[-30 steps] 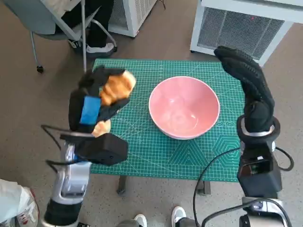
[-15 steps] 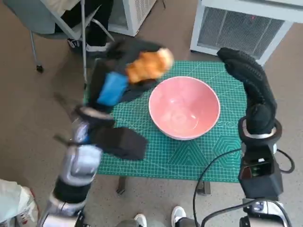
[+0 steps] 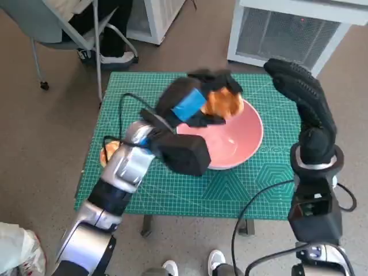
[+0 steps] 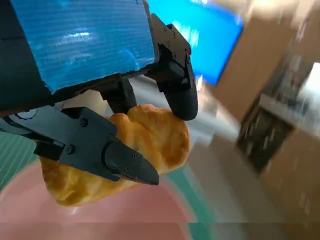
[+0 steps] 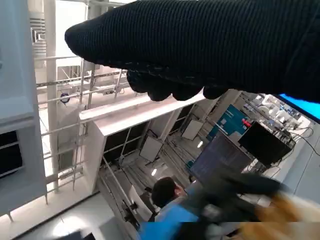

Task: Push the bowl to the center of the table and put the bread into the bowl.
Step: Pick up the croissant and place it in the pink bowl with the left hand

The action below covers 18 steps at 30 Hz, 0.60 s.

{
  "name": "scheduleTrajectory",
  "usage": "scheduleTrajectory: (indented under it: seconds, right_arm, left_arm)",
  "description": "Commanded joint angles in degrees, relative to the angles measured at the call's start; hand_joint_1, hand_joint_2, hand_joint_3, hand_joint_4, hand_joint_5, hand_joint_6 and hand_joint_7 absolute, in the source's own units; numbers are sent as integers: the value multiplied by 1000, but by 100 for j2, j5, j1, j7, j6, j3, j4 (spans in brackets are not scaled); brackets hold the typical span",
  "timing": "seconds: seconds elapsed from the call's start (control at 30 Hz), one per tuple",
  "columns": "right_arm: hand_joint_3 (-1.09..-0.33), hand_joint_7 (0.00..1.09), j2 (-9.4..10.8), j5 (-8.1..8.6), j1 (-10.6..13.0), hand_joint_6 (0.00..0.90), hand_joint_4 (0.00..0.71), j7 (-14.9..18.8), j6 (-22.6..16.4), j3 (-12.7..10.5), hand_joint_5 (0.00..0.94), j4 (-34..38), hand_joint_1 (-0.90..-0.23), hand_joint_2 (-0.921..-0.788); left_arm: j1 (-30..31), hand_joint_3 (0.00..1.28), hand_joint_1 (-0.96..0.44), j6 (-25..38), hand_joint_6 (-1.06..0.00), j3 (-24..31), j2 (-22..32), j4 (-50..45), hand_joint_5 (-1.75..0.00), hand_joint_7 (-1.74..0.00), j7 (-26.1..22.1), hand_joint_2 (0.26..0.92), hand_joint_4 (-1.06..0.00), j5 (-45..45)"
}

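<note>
The pink bowl (image 3: 236, 146) sits near the middle of the green mat (image 3: 172, 190). My left hand (image 3: 192, 103) holds a golden piece of bread (image 3: 223, 102) above the bowl's far rim. In the left wrist view the black fingers (image 4: 125, 160) wrap the bread (image 4: 155, 135) over the pink bowl (image 4: 100, 215). A second piece of bread (image 3: 108, 152) lies on the mat's left edge, half hidden by my left forearm. My right hand (image 3: 302, 95), gloved, is raised upright beside the bowl's right side, holding nothing, its fingers curved and together.
A chair (image 3: 63, 34) and a person's legs and shoe (image 3: 115, 57) are beyond the table's far left corner. White ventilated units (image 3: 287, 34) stand behind the table. Cables hang by my right forearm (image 3: 313, 195). A person (image 5: 165, 192) shows in the right wrist view.
My left hand has swung right with the bread, from over the mat's left side to above the bowl. The right hand has stayed put. The second bread has come into sight.
</note>
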Motion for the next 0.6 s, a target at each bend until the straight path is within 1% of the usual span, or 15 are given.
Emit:
scheduleTrajectory:
  seconds: [0.03,0.13,0.17,0.2,0.23,0.27,0.3,0.33,0.37,0.4,0.43,0.47,0.57,0.6]
  right_arm:
    - [-818,671,-18,-52,254,-1,303,-25,154,-12,6,-152,-532,-921]
    - [-819,670,-10,-63,295,-1,303,-29,223,-13,6,-249,-529,-921]
    - [-820,670,-9,-68,305,-1,303,-31,245,-14,6,-276,-528,-921]
    - [-820,670,-10,-75,315,-1,303,-35,268,-16,5,-302,-528,-921]
    - [-820,670,-9,-82,322,-1,303,-38,287,-17,5,-323,-528,-921]
    - [-820,670,-7,-90,331,-1,303,-41,310,-18,5,-351,-528,-921]
    - [-820,670,-5,-96,338,-1,303,-44,329,-18,5,-372,-528,-921]
    - [-820,670,-4,-98,350,-1,303,-44,354,-18,5,-409,-529,-921]
    - [-820,670,-3,-100,359,-1,303,-44,375,-18,5,-437,-529,-921]
    - [-819,670,-1,-100,370,-1,303,-44,392,-18,5,-465,-530,-921]
    - [-819,670,0,-101,379,-1,303,-44,406,-17,5,-486,-531,-921]
    - [-819,670,3,-107,389,-1,303,-48,417,-17,5,-506,-531,-921]
    - [-819,669,12,-125,409,-1,303,-61,443,-17,5,-546,-531,-921]
    - [-819,669,14,-129,414,-1,303,-65,447,-17,5,-554,-531,-921]
  left_arm:
    - [-518,99,0,-502,-575,-158,-127,1091,-1102,-1310,-262,920,-669,-48]
    - [-653,115,0,-614,-565,-187,-202,1509,-1131,-1321,-381,920,-641,-63]
    - [-694,118,0,-581,-563,-204,-225,1623,-1137,-1323,-532,920,-636,-83]
    - [-739,164,-1,-487,-541,-244,-240,1718,-1215,-1347,-768,921,-553,-90]
    - [-776,224,-124,-431,-486,-269,-247,1787,-1031,-1413,-931,921,-437,-93]
    - [-821,246,-168,-326,-464,-312,-244,1850,-938,-1439,-1181,921,-409,-88]
    - [-852,229,-168,-267,-341,-335,-240,1890,-677,-1163,-1334,901,-327,-82]
    - [-901,188,-168,-94,-302,-373,-233,1900,-461,-912,-1609,904,-301,-79]
    - [-935,167,-178,29,-264,-397,-227,1905,-369,-803,-1804,903,-257,-79]
    - [-962,131,-192,168,-214,-415,-207,1865,-236,-636,-2010,904,-194,-82]
    - [-976,101,-224,264,-167,-424,-191,1828,-151,-511,-2150,904,-132,-85]
    - [-976,80,-255,342,-135,-415,-154,1740,-96,-428,-2290,903,-91,-103]
    - [-945,50,-323,453,-97,-363,-52,1479,-31,-324,-2568,901,-34,-155]
    - [-902,47,-333,423,-94,-335,-4,1367,-25,-314,-2601,901,-27,-174]
